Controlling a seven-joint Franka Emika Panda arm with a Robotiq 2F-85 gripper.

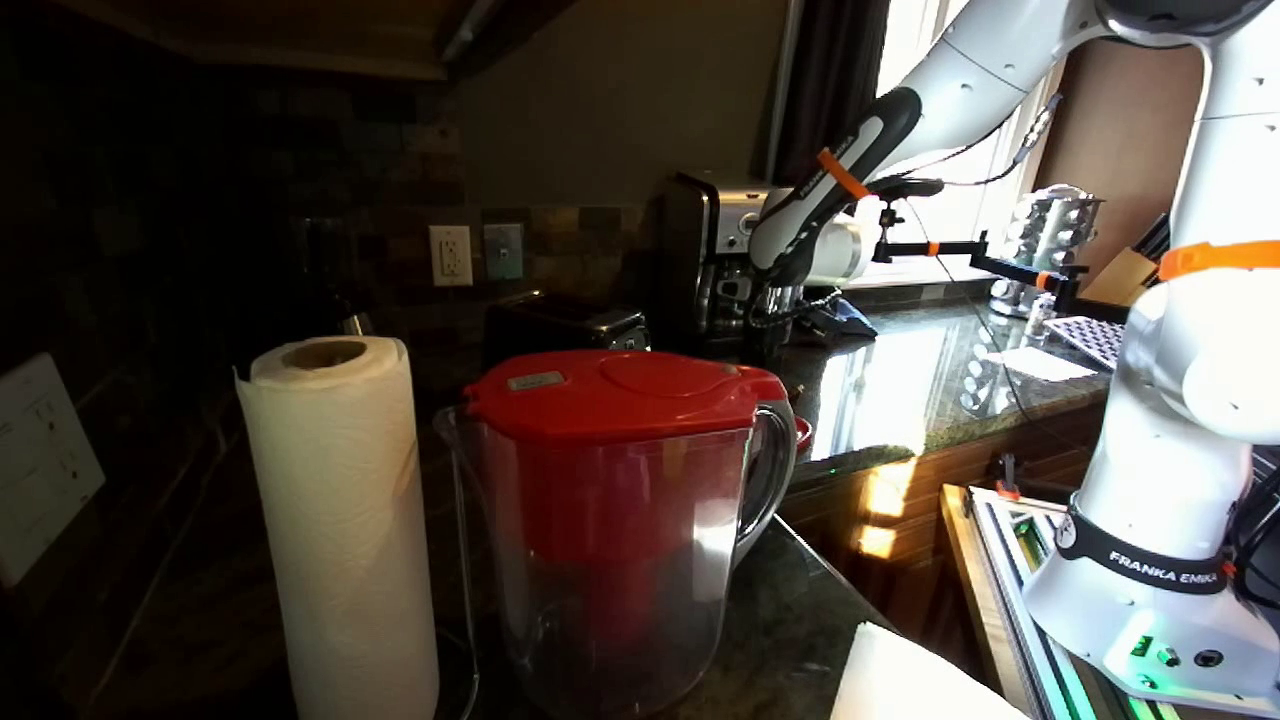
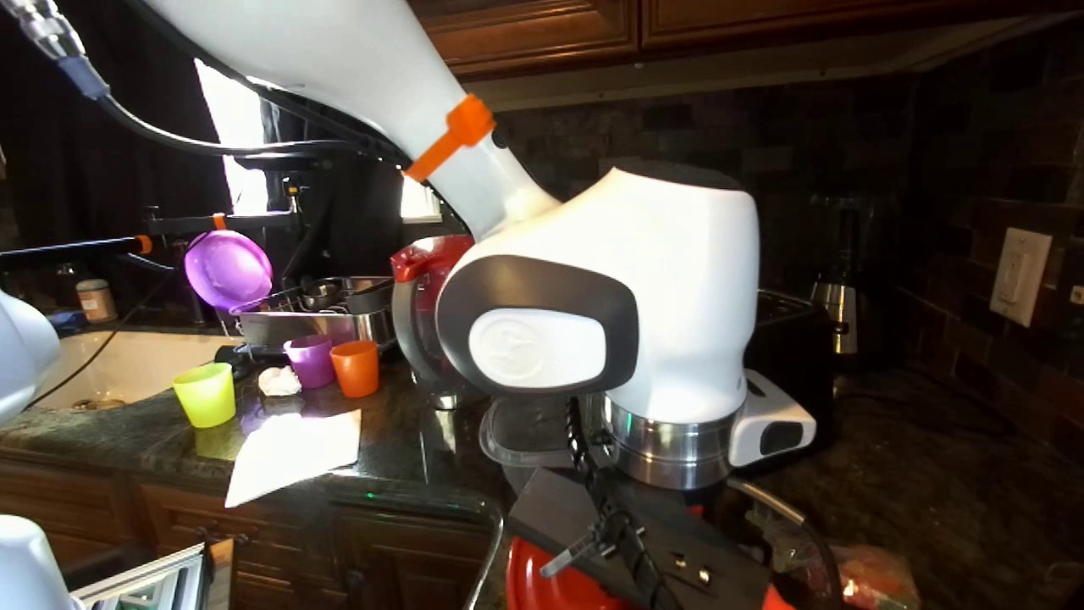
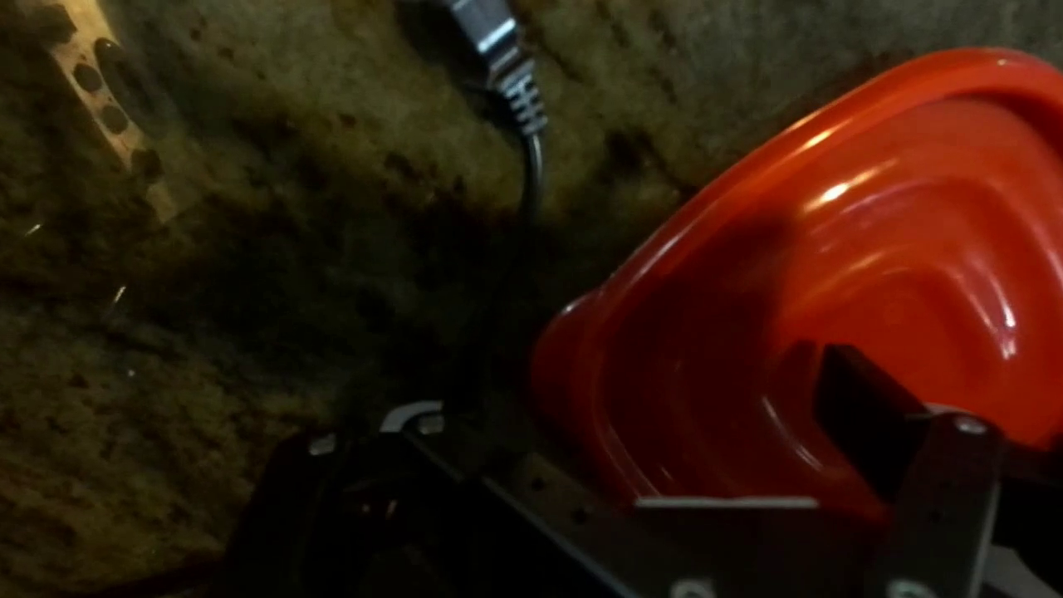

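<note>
A red, shiny bowl with rounded corners (image 3: 897, 274) lies on the dark stone counter (image 3: 274, 332) in the wrist view. My gripper (image 3: 664, 394) is open over the bowl's near corner. The right finger is over the inside of the bowl. The left finger is in shadow outside its rim. Nothing is held between them, and I cannot tell whether either finger touches the bowl. Part of the bowl (image 2: 550, 580) shows below the gripper body in an exterior view, and a sliver of red (image 1: 803, 432) shows behind the pitcher handle. The fingertips are hidden in both exterior views.
A red-lidded pitcher (image 1: 620, 500) and a paper towel roll (image 1: 345, 530) stand on the counter. A toaster (image 1: 570, 325) and coffee machine (image 1: 725, 260) are near the arm. Several cups, including an orange one (image 2: 356, 368), stand by a dish rack (image 2: 296, 329). A cable plug (image 3: 490, 33) lies near the bowl.
</note>
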